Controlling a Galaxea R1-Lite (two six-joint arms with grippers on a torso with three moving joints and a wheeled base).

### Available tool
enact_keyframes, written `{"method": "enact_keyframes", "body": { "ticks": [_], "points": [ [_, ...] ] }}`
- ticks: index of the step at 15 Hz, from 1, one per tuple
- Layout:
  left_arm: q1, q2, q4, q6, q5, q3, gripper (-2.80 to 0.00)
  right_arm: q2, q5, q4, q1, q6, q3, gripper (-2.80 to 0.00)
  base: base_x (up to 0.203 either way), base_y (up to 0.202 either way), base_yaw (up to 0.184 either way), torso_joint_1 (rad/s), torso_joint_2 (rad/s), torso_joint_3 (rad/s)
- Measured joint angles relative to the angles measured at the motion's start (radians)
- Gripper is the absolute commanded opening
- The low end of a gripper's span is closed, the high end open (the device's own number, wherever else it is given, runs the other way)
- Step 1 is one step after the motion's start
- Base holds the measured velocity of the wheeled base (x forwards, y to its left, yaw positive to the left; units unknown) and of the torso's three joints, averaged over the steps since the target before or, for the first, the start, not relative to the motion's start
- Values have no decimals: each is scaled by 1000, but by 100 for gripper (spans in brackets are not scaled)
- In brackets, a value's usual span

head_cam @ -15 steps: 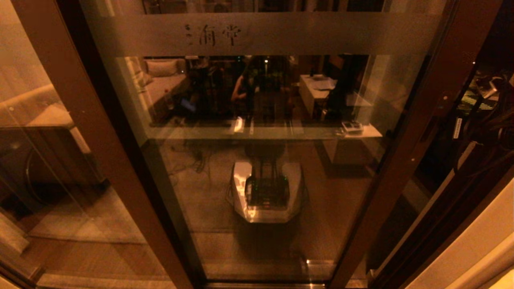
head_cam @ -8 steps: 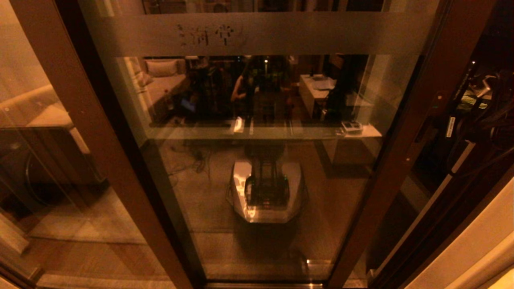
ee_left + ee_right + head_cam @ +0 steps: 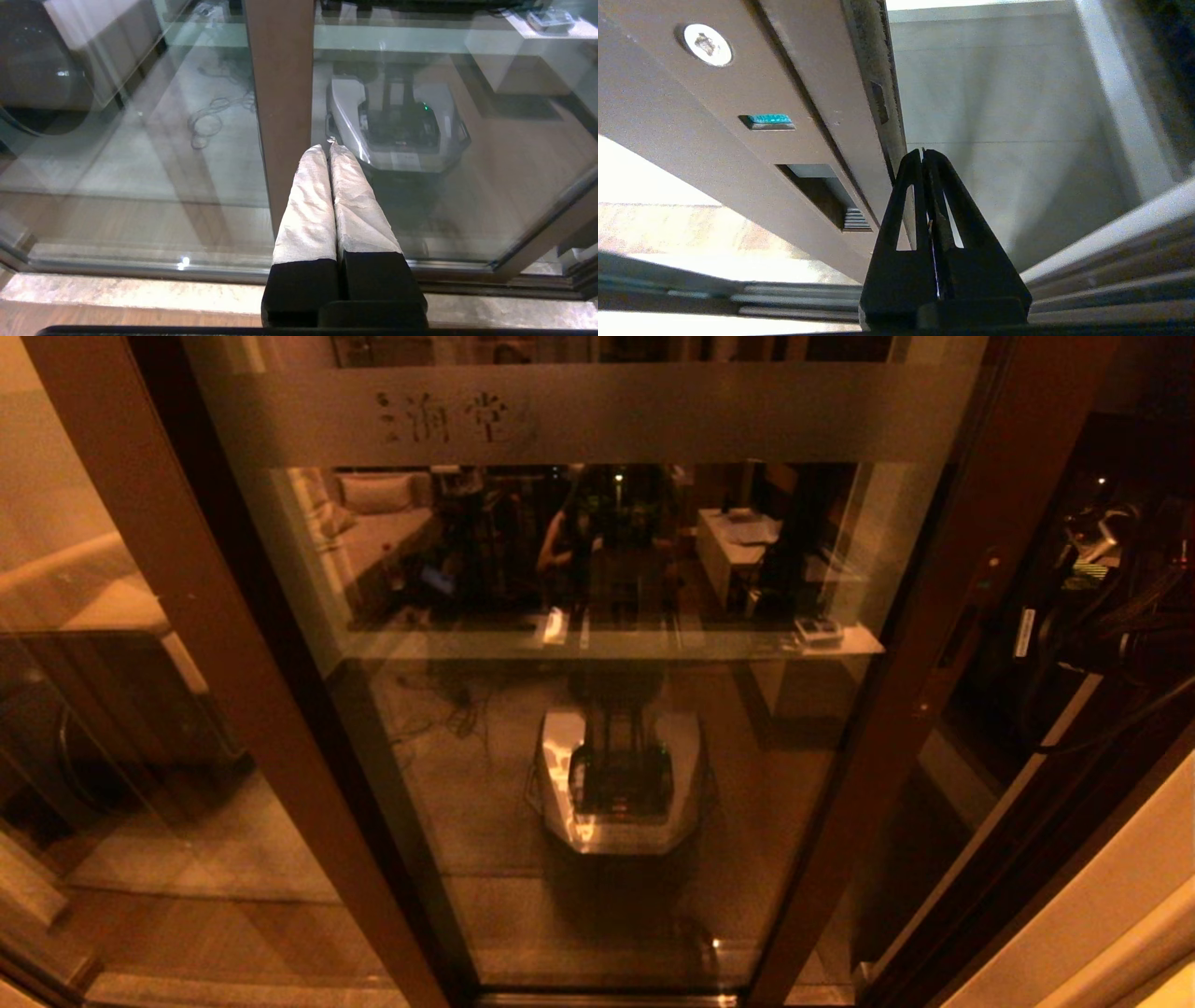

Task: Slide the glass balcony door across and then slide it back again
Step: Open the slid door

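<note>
Head: your tall dark-brown-framed glass balcony door (image 3: 597, 709) stood partway along, a gap at its right stile. Left wrist: left claw (image 3: 330, 148) pressed together, idle facing the glass. Right wrist: right claw (image 3: 922, 151) pressed together beside the door's edge, probably for pushing.

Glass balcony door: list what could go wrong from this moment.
1. The right gripper, shut, presses the edge of the glass balcony door beside the slot handle, not in it; it could slip off.
2. The left gripper, shut, hangs close to the glass and might scrape it as the panel slides.
</note>
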Motion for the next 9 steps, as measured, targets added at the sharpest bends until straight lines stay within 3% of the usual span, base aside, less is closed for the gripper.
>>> {"method": "enact_keyframes", "body": {
  "ticks": [4,9],
  "points": [
    [0,0,0,0,0,0,-280,-1,-63,-1,51,1,3,-280,0,0,0,0,0,0],
    [0,0,0,0,0,0,-280,2,-73,-1,79,2,2,-280,0,0,0,0,0,0]
  ]
}}
